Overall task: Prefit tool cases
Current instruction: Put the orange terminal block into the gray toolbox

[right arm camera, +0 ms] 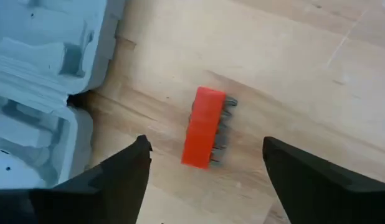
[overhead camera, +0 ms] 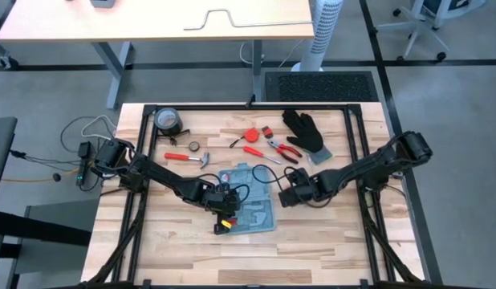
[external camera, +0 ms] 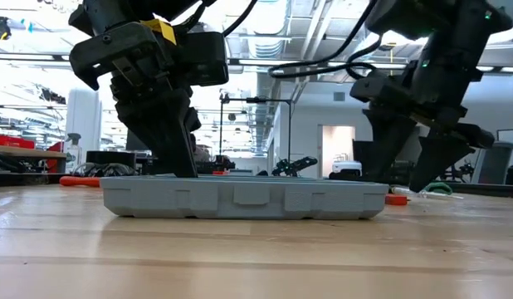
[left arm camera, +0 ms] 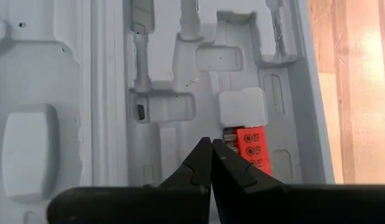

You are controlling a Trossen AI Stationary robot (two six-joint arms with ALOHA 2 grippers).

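The light-blue tool case (overhead camera: 252,207) lies open and flat on the wooden table, its moulded slots facing up (left arm camera: 161,81). One red bit holder (left arm camera: 253,149) sits in a slot of the case. My left gripper (left arm camera: 211,142) is shut and points down into the case, right beside that holder (external camera: 178,158). A second red bit holder (right arm camera: 205,127) lies on the bare table just right of the case. My right gripper (right arm camera: 205,142) is open above it, one finger on either side, apart from it. My left gripper comes from above with its shut fingertips (left arm camera: 202,155) down in the case's tray, next to the bit end (left arm camera: 230,135) of the red holder in its slot. Whether the tips touch the holder or the tray, I cannot tell.
Behind the case lie a red-handled hammer (overhead camera: 192,159), a tape roll (overhead camera: 168,120), red-handled pliers (overhead camera: 285,151), a red screwdriver (overhead camera: 256,152) and a black glove (overhead camera: 304,131). Black frame rails (overhead camera: 356,136) run along the table's sides. Bare wood lies near the front edge.
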